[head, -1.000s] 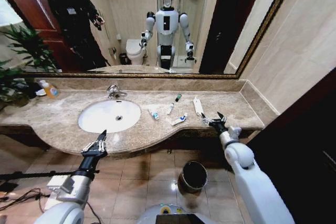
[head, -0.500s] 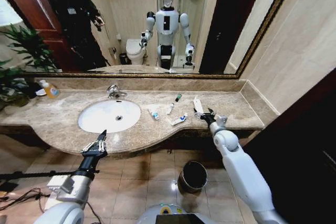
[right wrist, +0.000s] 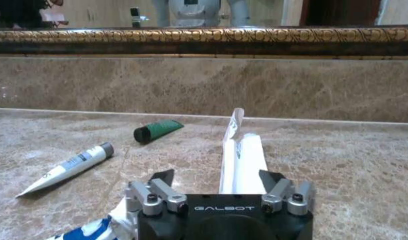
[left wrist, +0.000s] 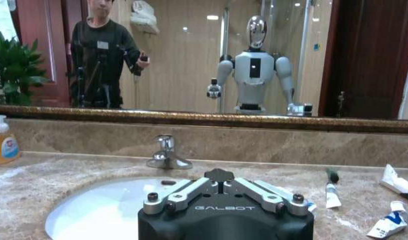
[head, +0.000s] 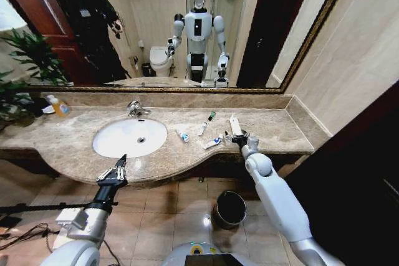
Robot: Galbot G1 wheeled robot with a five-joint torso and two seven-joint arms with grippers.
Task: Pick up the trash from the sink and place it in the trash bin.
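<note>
Leftmost, the left gripper (head: pixel 120 165) hangs shut before the sink (head: pixel 129 137); rightward, the packet (right wrist: pixel 243 156) lies on the counter (head: pixel 274 130), long axis toward the mirror (head: pixel 156 23); right gripper (head: pixel 237 137) open at its near end.

The right gripper (right wrist: pixel 221 187) sits low over the counter (head: pixel 274 126) with its jaws apart, and the near end of the long flat packet (right wrist: pixel 243 162) lies between them. Ahead and to the left of the jaws lie a small tube (right wrist: pixel 67 169) and a short capped piece (right wrist: pixel 157 130).
</note>
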